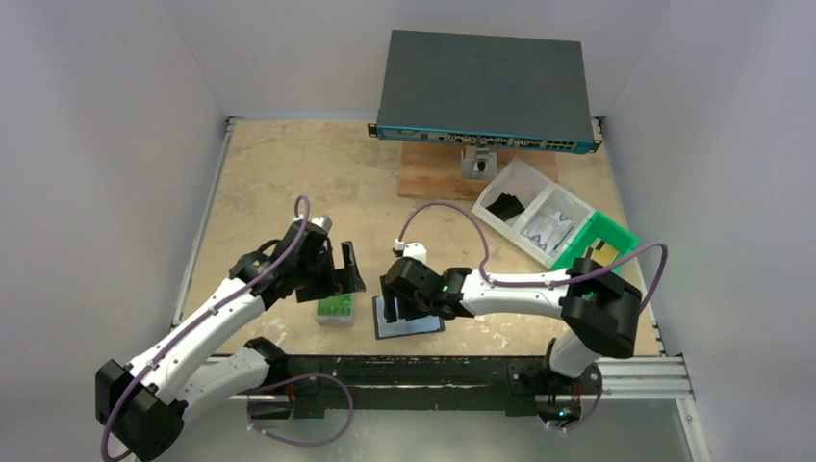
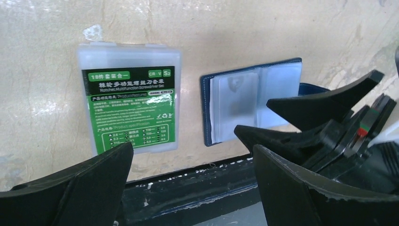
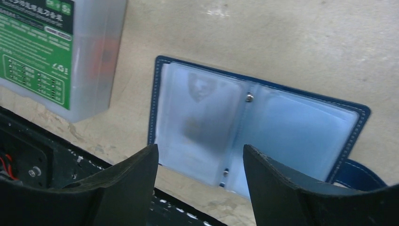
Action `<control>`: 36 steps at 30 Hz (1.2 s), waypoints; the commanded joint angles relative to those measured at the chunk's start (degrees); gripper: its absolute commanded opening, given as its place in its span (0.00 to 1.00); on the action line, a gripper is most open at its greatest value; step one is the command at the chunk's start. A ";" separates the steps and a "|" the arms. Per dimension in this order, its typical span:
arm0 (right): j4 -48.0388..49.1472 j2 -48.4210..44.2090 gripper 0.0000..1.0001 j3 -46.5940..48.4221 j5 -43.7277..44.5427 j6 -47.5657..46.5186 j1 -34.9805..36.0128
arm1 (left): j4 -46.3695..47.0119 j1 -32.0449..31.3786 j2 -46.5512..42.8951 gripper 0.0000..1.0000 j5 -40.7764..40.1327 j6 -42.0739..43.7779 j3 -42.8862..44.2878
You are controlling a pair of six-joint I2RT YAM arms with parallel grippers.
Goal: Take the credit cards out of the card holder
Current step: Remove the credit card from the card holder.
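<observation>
The card holder (image 1: 409,325) lies unfolded flat near the table's front edge, navy outside with frosted light-blue sleeves (image 3: 254,127) inside. It also shows in the left wrist view (image 2: 240,108). The credit cards are hidden; only a dim shadow shows behind the left sleeve. My right gripper (image 3: 200,147) hovers just above the holder's near edge, open, with nothing between its fingers (image 2: 324,101). It sits over the holder in the top view (image 1: 404,296). My left gripper (image 2: 193,146) is open and empty, held to the left of the holder (image 1: 342,271).
A grey case with a green label (image 1: 335,309) lies left of the holder, below the left gripper. The black front rail (image 1: 433,371) runs right in front of both. At the back stand a network switch (image 1: 481,91), a wooden board (image 1: 443,173), a clear compartment box (image 1: 534,212) and a green tray (image 1: 606,241).
</observation>
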 commanded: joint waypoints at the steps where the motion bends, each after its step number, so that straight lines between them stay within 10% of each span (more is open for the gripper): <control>1: -1.08 1.59 0.64 3.85 6.08 2.64 2.15 | -1.70 1.08 -1.54 1.00 -3.14 -1.46 -0.05; 27: -3.29 8.84 0.54 5.46 6.59 7.28 3.26 | 3.35 1.63 0.60 1.00 1.63 0.43 -3.68; 36: 0.70 8.87 0.18 0.81 3.55 8.01 2.83 | 6.30 1.53 2.23 0.95 6.46 1.37 -4.18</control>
